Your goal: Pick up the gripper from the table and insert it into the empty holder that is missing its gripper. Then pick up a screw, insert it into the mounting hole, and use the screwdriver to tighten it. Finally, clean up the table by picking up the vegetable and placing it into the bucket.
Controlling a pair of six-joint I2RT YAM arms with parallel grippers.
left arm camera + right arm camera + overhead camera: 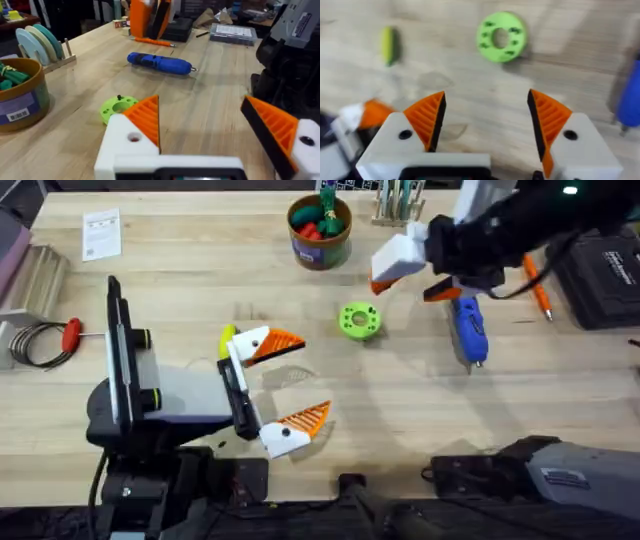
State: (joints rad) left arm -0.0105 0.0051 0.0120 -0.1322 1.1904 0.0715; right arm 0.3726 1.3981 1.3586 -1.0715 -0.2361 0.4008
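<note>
My left gripper (300, 380) rests open on the table, and both of its white holders (125, 145) carry orange ribbed fingers (146, 119). The yellow-green vegetable (227, 338) lies just behind its far finger. My right gripper (412, 280) hangs open above the table, between the bucket (319, 230) and the blue screwdriver (468, 328). Both of its holders (395, 145) also carry orange fingers. Below it I see the vegetable (388, 45) and the screwdriver (630, 95). The screwdriver (160, 63) lies flat on the wood. A loose gripper is out of view.
A green disc (359, 320) lies mid-table with a small dark piece (119, 97) on its rim. The bucket (17, 95) holds red and green toys. An orange pen (540, 292) and a black box (605, 275) lie at the far right, and a red-handled tool (70, 332) at the left.
</note>
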